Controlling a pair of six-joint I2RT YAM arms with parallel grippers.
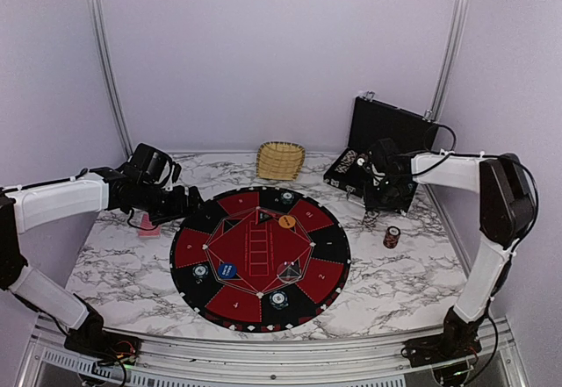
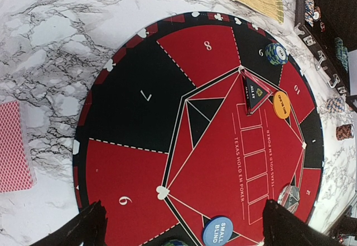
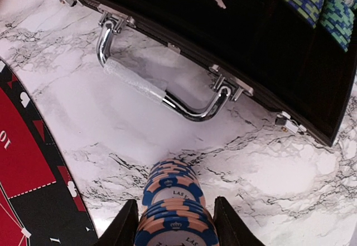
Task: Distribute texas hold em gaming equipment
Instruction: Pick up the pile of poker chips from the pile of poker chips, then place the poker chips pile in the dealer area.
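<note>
Chips in teal and white lie nearest on the round mat point(image 1: 255, 247): one at its near edge point(image 1: 278, 299) and one at its near-left point(image 1: 200, 271), with the blue button disc point(image 1: 227, 270) just right of the latter. The mat itself covers the middle of the marble tabletop point(image 1: 132, 264). To the right of the mat, a dark red chip stack point(image 1: 392, 236) stands upright on bare marble. Left of the mat, a red-backed card point(image 2: 14, 145) lies flat on the tabletop, close beside the left hand point(image 1: 180, 201). That hand hovers over the mat's far-left rim with its fingers spread wide and nothing between them. Farther in, the orange button disc point(image 1: 287, 222) rests on the red centre, and beyond it another teal-and-white chip point(image 1: 287, 197) sits at the mat's far edge. On the right, between the mat and the open black case point(image 1: 386, 128), the right hand point(image 3: 175, 226) pinches an orange-and-blue chip stack point(image 3: 175, 215) between its two fingers. More chips of the same colours show just beyond the grip; whether they belong to the held stack I cannot tell. Past them lies the case's chrome handle point(image 3: 162, 92), and blue-and-green chips point(image 3: 321, 6) sit in the case. Farthest back, a wicker basket point(image 1: 281, 161) stands near the wall.
</note>
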